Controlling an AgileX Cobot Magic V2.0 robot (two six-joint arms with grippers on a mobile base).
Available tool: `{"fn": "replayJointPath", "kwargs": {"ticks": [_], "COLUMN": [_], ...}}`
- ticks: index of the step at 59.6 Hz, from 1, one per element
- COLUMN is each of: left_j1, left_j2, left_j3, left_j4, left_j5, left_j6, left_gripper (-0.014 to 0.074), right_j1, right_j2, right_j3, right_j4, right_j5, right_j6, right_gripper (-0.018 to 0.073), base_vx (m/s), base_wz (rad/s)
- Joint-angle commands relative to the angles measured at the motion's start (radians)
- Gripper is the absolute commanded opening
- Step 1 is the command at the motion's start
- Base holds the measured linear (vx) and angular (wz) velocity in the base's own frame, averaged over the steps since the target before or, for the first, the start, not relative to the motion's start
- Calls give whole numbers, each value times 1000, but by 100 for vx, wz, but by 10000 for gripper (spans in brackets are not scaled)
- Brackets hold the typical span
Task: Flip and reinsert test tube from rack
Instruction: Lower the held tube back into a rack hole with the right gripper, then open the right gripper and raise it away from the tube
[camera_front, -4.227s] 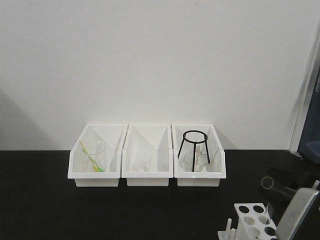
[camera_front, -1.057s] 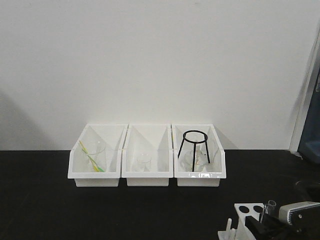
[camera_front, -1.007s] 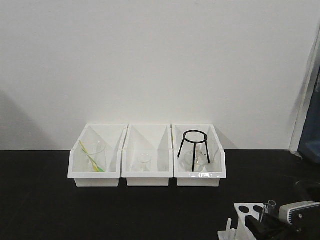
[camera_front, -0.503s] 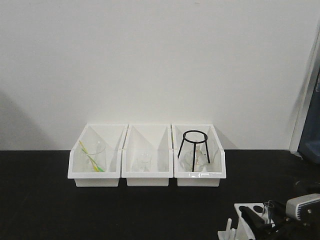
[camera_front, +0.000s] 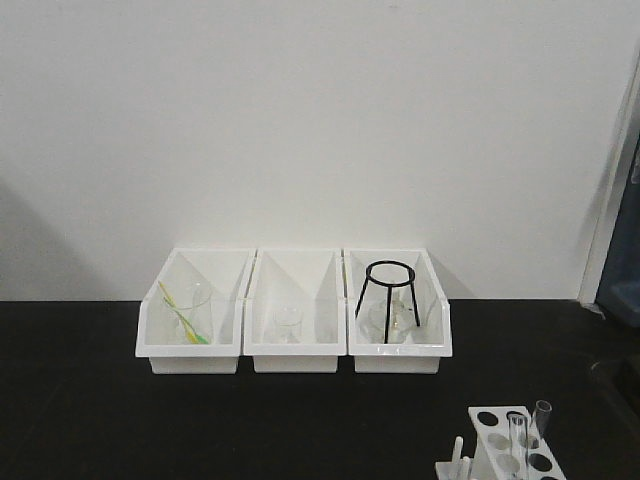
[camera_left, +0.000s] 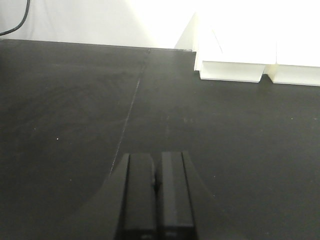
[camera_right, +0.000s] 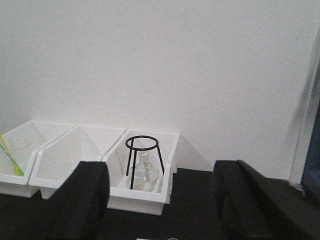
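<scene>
The left gripper is clenched, jaws together, holding nothing above the bare desk. The right gripper gapes wide, empty. Two tubes stand in the rack at the desk's front right corner.

Both tools, left tool and right tool, have blocky matte-black fingers.

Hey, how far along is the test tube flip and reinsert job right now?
It looks nearly done. Two test tubes stand upright in the rack. The right gripper is open and empty, and the left gripper is shut over bare table. Probably nothing is left but retreating.
</scene>
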Motion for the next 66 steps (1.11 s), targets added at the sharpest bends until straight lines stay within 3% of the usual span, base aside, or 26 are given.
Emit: {"fn": "replayJointPath", "kwargs": {"ticks": [1, 31, 38, 45, 51, 57, 66], "left_j1": [-7, -7, -7, -7, -7, -7, -7], "left_j2": [-13, -13, -13, -13, -13, -13, -13], "left_j3": [1, 1, 1, 1, 1, 1, 1], "left_j4": [-4, -4, -4, -4, -4, -4, -4], "left_j5": [-87, -87, -87, -87, -87, -87, -87], "left_j6": [0, 0, 0, 0, 0, 0, 0], "left_gripper": [-6, -6, -6, -6, -6, -6, -6], "right_j1": [0, -1, -3, -3, -3, -3, -3], "right_j2": [-49, -102, -102, -132, -213, -303, -450], "right_j3": [-29, -29, -29, -29, -29, -26, 93], "right_j4": [7, 6, 3, 6, 69, 195, 283], "right_j5": [20, 38, 41, 130, 261, 371, 298], "right_j6": [21, 28, 19, -14, -106, -268, -500], "right_gripper": [512, 512, 491, 435, 347, 223, 19], "base_vx": [0, 0, 0, 0, 0, 0, 0], "base_wz": [0, 0, 0, 0, 0, 0, 0]}}
